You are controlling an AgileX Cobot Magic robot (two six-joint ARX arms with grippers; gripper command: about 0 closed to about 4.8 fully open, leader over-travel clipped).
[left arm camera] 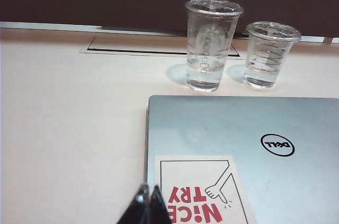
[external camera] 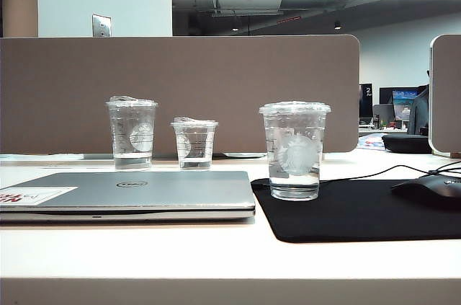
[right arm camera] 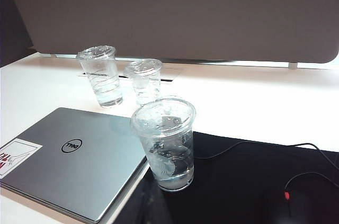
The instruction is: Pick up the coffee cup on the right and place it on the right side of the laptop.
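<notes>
Exterior view: the coffee cup [external camera: 294, 149] stands upright on the black mouse pad [external camera: 360, 213], just right of the closed laptop [external camera: 130, 195]. Left pincer [left arm camera: 148, 195] is closed above the laptop's sticker; the right pincer, unseen, is closed.

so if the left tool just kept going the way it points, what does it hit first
Likely the partition behind the table: the shut left tool sits well above the laptop's stickered corner, aimed level, to the left of the two clear cups. Exact height above the lid is unclear.
</notes>
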